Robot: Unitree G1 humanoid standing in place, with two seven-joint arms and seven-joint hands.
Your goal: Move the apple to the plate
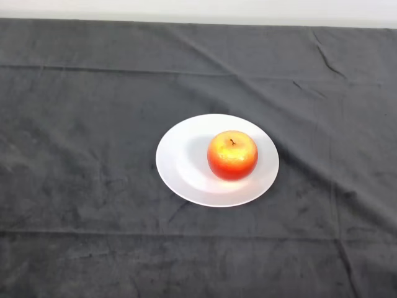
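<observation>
Apple (232, 155) upright on white plate (182, 162)

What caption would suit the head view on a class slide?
Apple sits upright, right of centre, on the white plate on the dark cloth.

The table (74, 124) is covered edge to edge by a dark grey cloth (322, 236) with shallow creases and fold lines running across it. One white round plate (180, 161) lies flat directly on the cloth, near the centre of the surface. A pale wall strip borders the far table edge.
</observation>
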